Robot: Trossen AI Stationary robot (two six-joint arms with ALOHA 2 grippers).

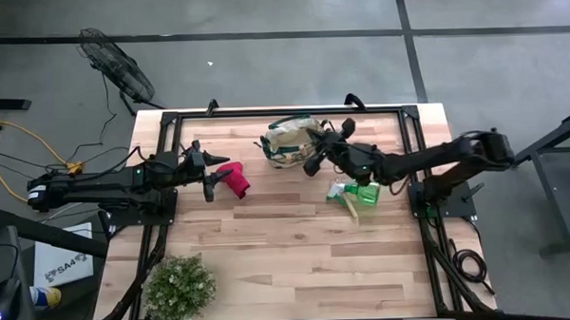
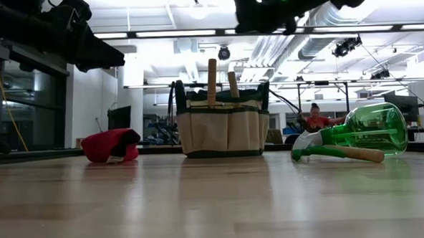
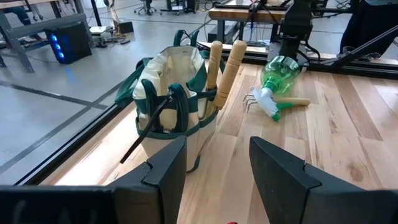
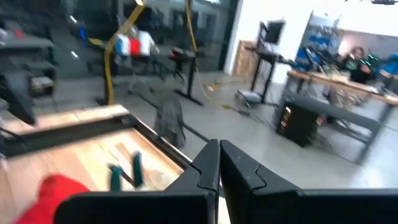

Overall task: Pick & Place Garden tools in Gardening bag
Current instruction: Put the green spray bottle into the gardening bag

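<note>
The beige gardening bag with green trim stands at the table's far middle. Two wooden tool handles stick up out of it; they also show in the left wrist view. The red cloth item lies on the table left of the bag. My left gripper is open and hangs above the table just left of the cloth item, touching nothing. The green sprayer lies on its side over the wooden-handled rake, right of the bag. My right gripper is shut and empty, raised beside the bag's right side.
A bushy green plant stands at the near left corner. A dark metal frame runs along the table's far and side edges. Bare wood lies across the near middle and right. A person sits in the room beyond.
</note>
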